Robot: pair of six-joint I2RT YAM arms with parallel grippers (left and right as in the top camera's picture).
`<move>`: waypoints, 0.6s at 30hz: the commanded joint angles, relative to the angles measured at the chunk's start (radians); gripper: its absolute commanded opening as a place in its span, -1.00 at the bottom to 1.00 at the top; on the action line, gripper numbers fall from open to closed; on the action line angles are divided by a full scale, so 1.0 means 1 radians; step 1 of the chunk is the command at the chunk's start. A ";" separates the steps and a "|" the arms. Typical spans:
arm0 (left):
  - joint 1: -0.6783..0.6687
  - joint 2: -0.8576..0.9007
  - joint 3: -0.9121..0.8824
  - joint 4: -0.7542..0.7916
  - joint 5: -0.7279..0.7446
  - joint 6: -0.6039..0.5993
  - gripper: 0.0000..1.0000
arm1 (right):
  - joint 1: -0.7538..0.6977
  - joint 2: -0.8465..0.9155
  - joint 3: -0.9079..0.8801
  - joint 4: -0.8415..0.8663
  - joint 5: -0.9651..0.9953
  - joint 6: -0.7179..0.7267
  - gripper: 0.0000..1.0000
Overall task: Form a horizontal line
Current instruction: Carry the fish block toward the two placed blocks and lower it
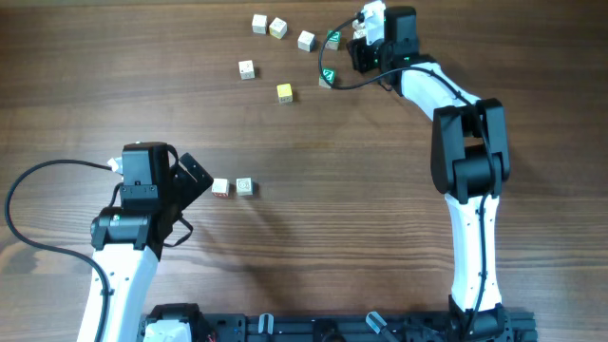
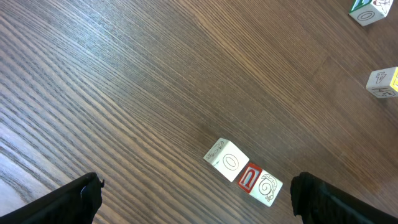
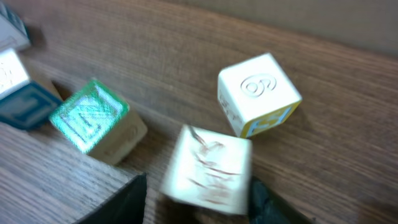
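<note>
The horizontal line stands as two pale cubes side by side left of the table's middle. In the left wrist view they touch: one with a grey oval top, one with a red-marked face. My left gripper is open just left of them, holding nothing. At the back, just right of the middle, my right gripper straddles a blurred pale cube with red marks. Its right finger is against that cube, while its left finger stands a little apart from it.
Loose cubes lie scattered at the back: several pale ones, a yellow-topped one and green-marked ones. Beside the right gripper sit a green-topped cube and a white cube with a yellow side. The right arm spans the table's right side.
</note>
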 commanded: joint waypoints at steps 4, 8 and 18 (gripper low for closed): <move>0.006 -0.002 0.006 0.002 -0.017 -0.010 1.00 | 0.003 0.023 0.020 -0.009 0.005 0.025 -0.23; 0.006 -0.002 0.006 0.002 -0.017 -0.010 1.00 | 0.003 -0.030 0.023 -0.030 0.005 0.079 -0.35; 0.006 -0.002 0.006 0.002 -0.017 -0.010 1.00 | 0.005 -0.243 0.023 -0.153 0.006 0.156 -0.41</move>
